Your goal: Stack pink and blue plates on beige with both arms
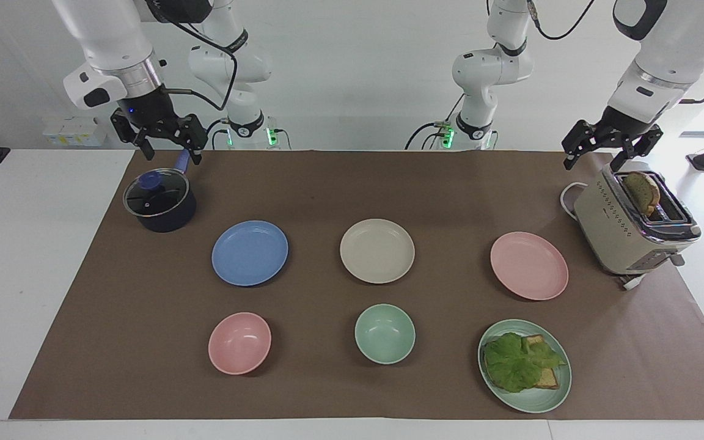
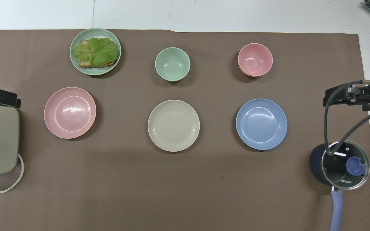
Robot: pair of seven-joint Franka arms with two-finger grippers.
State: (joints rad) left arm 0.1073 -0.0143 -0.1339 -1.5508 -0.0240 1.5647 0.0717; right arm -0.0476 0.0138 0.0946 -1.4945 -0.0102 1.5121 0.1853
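Three plates of equal size lie in a row across the brown mat. The beige plate (image 1: 377,250) (image 2: 173,125) is in the middle. The blue plate (image 1: 249,253) (image 2: 261,124) lies beside it toward the right arm's end, and the pink plate (image 1: 529,265) (image 2: 70,112) toward the left arm's end. All three are bare and apart from one another. My right gripper (image 1: 170,153) (image 2: 345,96) hangs open and empty in the air above the saucepan. My left gripper (image 1: 596,160) (image 2: 0,98) hangs open and empty above the toaster.
A dark saucepan (image 1: 159,201) with a glass lid stands at the right arm's end. A beige toaster (image 1: 633,232) holding a slice stands at the left arm's end. Farther from the robots are a pink bowl (image 1: 239,343), a green bowl (image 1: 384,333) and a green plate (image 1: 529,400) with toast and lettuce.
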